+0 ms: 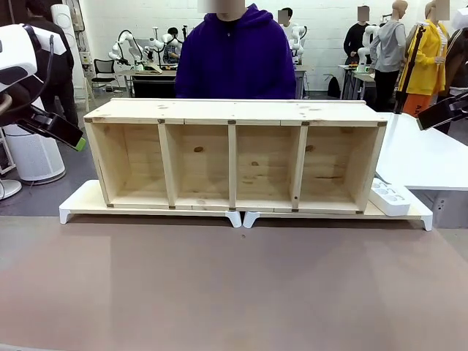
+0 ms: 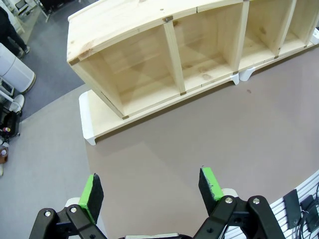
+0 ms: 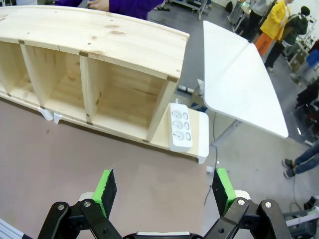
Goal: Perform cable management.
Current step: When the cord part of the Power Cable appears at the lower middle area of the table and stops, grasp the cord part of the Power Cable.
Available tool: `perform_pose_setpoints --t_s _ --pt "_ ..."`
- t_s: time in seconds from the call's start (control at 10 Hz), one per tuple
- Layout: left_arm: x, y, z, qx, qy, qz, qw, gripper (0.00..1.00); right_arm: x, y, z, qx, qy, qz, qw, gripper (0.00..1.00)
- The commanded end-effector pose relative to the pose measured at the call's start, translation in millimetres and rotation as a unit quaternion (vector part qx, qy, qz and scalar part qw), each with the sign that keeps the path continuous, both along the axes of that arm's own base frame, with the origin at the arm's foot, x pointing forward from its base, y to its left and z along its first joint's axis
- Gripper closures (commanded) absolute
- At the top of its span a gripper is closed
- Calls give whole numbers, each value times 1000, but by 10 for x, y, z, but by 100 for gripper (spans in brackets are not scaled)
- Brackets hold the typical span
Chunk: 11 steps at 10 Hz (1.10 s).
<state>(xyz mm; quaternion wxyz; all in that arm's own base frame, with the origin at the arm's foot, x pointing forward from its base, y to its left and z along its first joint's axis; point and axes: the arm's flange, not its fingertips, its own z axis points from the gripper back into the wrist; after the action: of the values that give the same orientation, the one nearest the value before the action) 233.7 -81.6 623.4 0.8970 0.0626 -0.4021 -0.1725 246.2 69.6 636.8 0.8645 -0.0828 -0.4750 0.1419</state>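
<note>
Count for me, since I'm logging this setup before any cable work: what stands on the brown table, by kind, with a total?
Wooden shelf: 1
White risers under the shelf: 2
White power strip: 1
Total: 4

Lower half of the front view is bare brown tabletop, tons of room to move. Main blocker = wooden shelf across the middle, nearly edge to edge, on white risers. 4 bays open toward the frame bottom so u can reach in, but dividers split them & the backs look closed. Power strip sits just beside the shelf's right end. Person stands behind it, top center. White table fills mid right. Left gripper & right gripper, jaws wide, hang over bare tabletop.
</note>
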Motion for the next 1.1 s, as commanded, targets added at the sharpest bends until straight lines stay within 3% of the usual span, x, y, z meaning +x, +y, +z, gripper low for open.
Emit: perform_pose_setpoints --t_s 0.0,1.0 --pt "17 1 8 4 -5 -4 1000 0 50 11 -10 0 -3 4 1000 0" --pt "17 1 8 4 -5 -4 1000 0 50 11 -10 0 -3 4 1000 0"
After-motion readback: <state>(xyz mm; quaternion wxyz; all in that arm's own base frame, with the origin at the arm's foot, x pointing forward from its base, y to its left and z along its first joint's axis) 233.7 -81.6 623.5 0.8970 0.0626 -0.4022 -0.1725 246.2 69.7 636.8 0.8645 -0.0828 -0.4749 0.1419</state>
